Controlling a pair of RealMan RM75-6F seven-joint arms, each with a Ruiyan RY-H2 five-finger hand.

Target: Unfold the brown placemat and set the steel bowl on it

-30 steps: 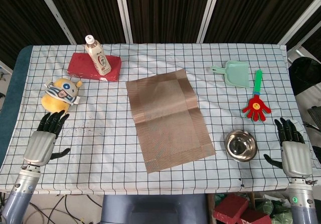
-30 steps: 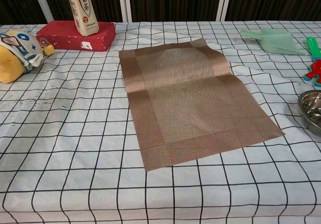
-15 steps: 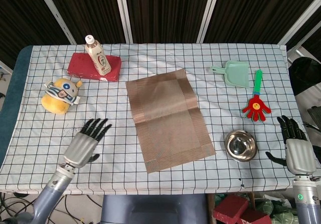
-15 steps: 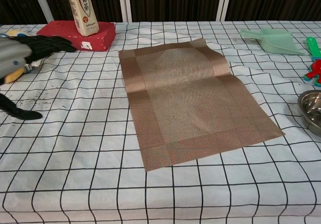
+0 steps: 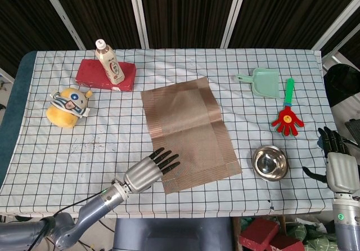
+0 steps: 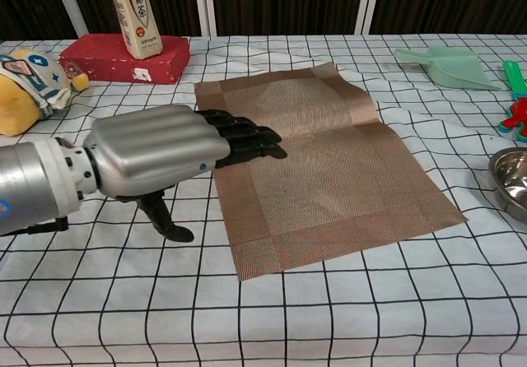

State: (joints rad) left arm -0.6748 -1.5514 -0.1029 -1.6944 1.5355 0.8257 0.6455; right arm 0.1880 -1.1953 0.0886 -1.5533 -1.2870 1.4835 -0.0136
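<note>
The brown placemat (image 5: 188, 133) (image 6: 321, 165) lies spread flat in the middle of the checked table, with a crease across it. The steel bowl (image 5: 269, 162) (image 6: 513, 179) stands upright on the cloth, right of the mat's near right corner. My left hand (image 5: 147, 172) (image 6: 160, 157) is open, palm down, fingers straight, its fingertips (image 5: 169, 160) over the mat's near left edge. My right hand (image 5: 339, 164) is open at the table's right edge, right of the bowl and apart from it; the chest view does not show it.
A milk tea bottle (image 5: 109, 62) stands on a red box (image 5: 107, 74) at the back left. A yellow plush toy (image 5: 67, 107) lies at the left. A green dustpan (image 5: 261, 82) and a red hand-shaped clapper (image 5: 287, 115) lie at the back right.
My left hand has swept rightwards from the table's left side to the mat's near left edge. My right hand has drifted slightly right, away from the bowl. Mat and bowl are unmoved.
</note>
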